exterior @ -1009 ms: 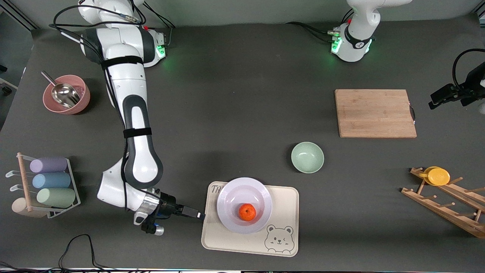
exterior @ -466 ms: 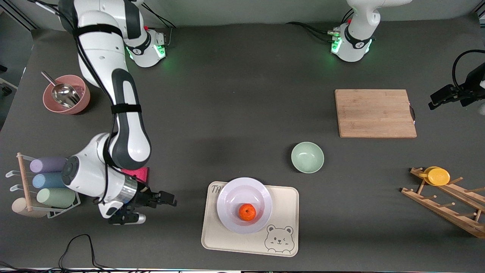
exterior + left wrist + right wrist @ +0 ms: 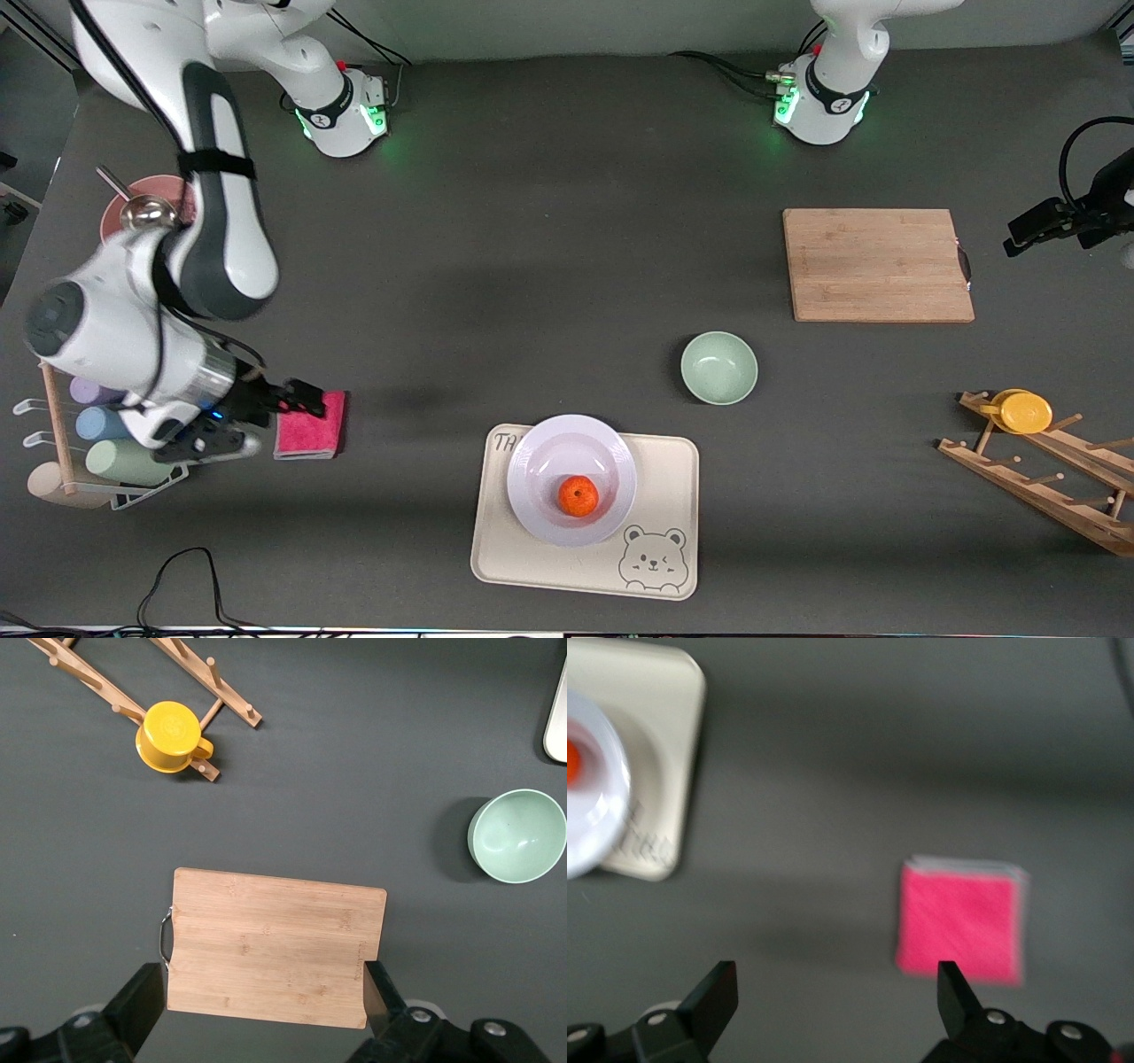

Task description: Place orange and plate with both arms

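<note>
That orange [image 3: 578, 495] sitting in the plate [image 3: 571, 479] will roll, so grab the stiff, breakable rim. Right gripper [image 3: 297, 400] and left gripper [image 3: 1019, 236]: both spread wide, empty.

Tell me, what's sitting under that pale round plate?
The plate with the orange in it rests on a cream tray with a bear drawing. The tray's middle is covered by the plate, so anything there is hidden.
</note>
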`<act>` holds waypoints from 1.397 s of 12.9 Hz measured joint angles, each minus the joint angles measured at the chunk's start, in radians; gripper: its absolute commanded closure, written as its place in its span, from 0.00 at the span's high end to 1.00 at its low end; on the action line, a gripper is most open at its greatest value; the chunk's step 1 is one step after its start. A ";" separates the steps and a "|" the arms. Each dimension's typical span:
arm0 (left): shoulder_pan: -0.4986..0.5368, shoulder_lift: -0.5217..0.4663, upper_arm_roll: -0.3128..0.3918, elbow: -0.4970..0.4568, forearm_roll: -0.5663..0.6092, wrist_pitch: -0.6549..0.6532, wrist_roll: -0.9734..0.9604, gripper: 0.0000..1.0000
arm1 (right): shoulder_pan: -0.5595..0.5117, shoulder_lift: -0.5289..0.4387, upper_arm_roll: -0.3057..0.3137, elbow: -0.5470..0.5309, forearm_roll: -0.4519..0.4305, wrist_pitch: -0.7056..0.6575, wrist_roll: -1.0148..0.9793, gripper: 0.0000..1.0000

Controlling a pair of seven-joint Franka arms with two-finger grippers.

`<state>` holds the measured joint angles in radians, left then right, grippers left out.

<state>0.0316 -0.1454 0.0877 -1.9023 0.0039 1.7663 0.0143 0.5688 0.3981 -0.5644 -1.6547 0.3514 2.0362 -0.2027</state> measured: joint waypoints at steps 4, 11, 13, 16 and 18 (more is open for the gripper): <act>0.000 0.001 -0.001 0.000 0.000 0.000 -0.001 1.00 | 0.009 -0.171 -0.028 -0.050 -0.143 -0.165 0.007 1.00; 0.000 0.002 -0.004 0.000 0.000 0.000 -0.002 1.00 | 0.044 -0.220 -0.047 -0.040 -0.253 -0.247 0.123 1.00; 0.000 0.002 -0.003 0.000 0.000 0.000 -0.003 1.00 | 0.045 -0.234 -0.050 -0.017 -0.253 -0.266 0.147 1.00; 0.000 0.002 -0.003 0.000 0.000 0.003 -0.004 1.00 | 0.045 -0.278 -0.066 -0.006 -0.255 -0.321 0.153 1.00; 0.000 0.002 -0.003 0.001 0.000 0.037 -0.004 1.00 | 0.025 -0.321 -0.063 -0.015 -0.259 -0.351 0.155 1.00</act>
<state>0.0315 -0.1437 0.0848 -1.9017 0.0040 1.8030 0.0103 0.5934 0.0767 -0.6276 -1.6698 0.0923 1.6848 -0.0474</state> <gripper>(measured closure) 0.000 0.000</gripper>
